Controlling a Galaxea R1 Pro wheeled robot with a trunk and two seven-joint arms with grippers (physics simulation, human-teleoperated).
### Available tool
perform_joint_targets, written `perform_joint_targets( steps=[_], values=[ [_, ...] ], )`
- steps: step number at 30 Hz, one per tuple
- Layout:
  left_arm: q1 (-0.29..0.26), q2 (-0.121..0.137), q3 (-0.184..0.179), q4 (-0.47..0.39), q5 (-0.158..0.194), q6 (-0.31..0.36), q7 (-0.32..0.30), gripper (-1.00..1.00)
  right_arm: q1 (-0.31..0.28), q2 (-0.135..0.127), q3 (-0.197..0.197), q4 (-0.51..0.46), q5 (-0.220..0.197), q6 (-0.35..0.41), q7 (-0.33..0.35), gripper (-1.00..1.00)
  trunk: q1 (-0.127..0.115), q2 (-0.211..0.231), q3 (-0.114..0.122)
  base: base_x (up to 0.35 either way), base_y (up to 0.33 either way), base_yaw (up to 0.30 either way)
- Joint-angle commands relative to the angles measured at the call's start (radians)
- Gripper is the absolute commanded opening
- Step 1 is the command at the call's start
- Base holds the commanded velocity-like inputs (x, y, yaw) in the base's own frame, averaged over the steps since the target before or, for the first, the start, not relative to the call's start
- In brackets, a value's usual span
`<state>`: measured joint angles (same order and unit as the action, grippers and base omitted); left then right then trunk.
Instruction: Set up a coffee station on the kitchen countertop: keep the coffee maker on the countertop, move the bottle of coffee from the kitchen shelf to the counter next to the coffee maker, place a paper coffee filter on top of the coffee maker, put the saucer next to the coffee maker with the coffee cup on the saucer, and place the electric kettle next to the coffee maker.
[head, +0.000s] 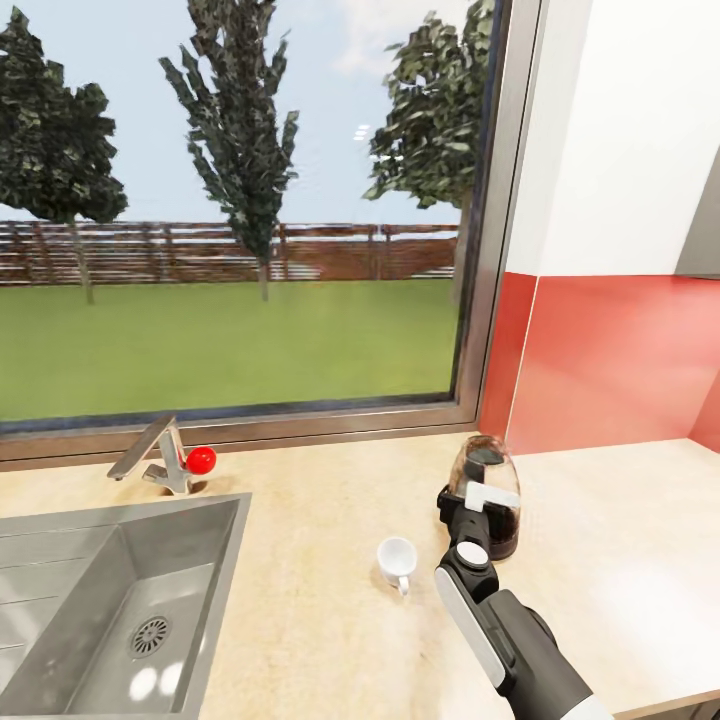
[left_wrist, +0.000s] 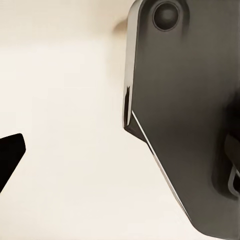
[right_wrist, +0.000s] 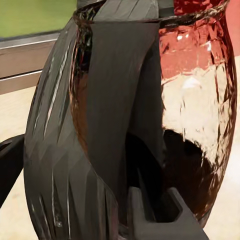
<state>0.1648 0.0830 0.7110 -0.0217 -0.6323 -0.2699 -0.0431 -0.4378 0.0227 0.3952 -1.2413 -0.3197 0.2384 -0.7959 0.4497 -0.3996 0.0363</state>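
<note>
1. Head view. The beige desk (head: 330, 640) runs under a large window (head: 240, 200) showing lawn, trees and a fence. A steel sink (head: 60, 600) sits at 8 o'clock in the frame, and its faucet (head: 150, 458) stands at the sink's back rim with a red knob (head: 202, 459) just beside it. The electric kettle (head: 487, 495), with a glass body and dark base, stands upright on the desk at about 5 o'clock, near the red backsplash (head: 610, 360). The white coffee cup (head: 397, 561) stands on the bare desk at the kettle's 8 o'clock, near it but apart. The right arm reaches up from 5 o'clock; the right end effector (head: 478, 510) is at the kettle, and its fingers look set around it.

2. Left wrist view. A dark grey body sits against a pale surface. The left end effector's opening: cannot tell.

3. Right wrist view. The electric kettle (right_wrist: 150, 115) is very close, with its dark handle band and reflective glass between the fingers. One dark fingertip (right_wrist: 10, 165) shows at the edge. Firm contact: cannot tell.
</note>
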Motion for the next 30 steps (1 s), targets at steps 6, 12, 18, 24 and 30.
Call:
perform_joint_targets(
  steps=[6, 12, 18, 24, 30],
  values=[
    [0.001, 0.000, 0.008, -0.001, -0.006, -0.002, -0.004, 1.00, -0.001, -0.001, 0.002, -0.001, -0.005, 0.006, -0.006, -1.00, 0.000, -0.001, 0.000, 0.000, 0.000, 0.000],
    [0.001, 0.000, 0.008, -0.001, -0.006, -0.002, -0.004, 1.00, 0.000, -0.001, 0.001, -0.004, -0.005, 0.006, -0.006, -1.00, 0.000, -0.001, 0.000, 0.000, 0.000, 0.000],
    [0.001, 0.001, 0.009, -0.003, -0.005, -0.002, -0.004, 1.00, 0.000, -0.001, 0.007, -0.081, -0.005, 0.007, -0.006, -1.00, 0.000, -0.001, 0.000, 0.000, 0.000, 0.000],
    [0.000, 0.003, 0.011, -0.004, -0.003, -0.002, -0.004, 1.00, -0.001, -0.001, 0.011, -0.179, -0.005, 0.010, -0.005, -1.00, 0.000, -0.001, 0.000, 0.000, 0.000, 0.000],
    [0.000, 0.003, 0.008, -0.004, -0.004, -0.002, -0.005, 1.00, -0.001, 0.001, 0.020, -0.202, -0.005, 0.015, -0.003, -1.00, 0.000, -0.001, 0.000, 0.000, 0.000, 0.000]
  ],
)
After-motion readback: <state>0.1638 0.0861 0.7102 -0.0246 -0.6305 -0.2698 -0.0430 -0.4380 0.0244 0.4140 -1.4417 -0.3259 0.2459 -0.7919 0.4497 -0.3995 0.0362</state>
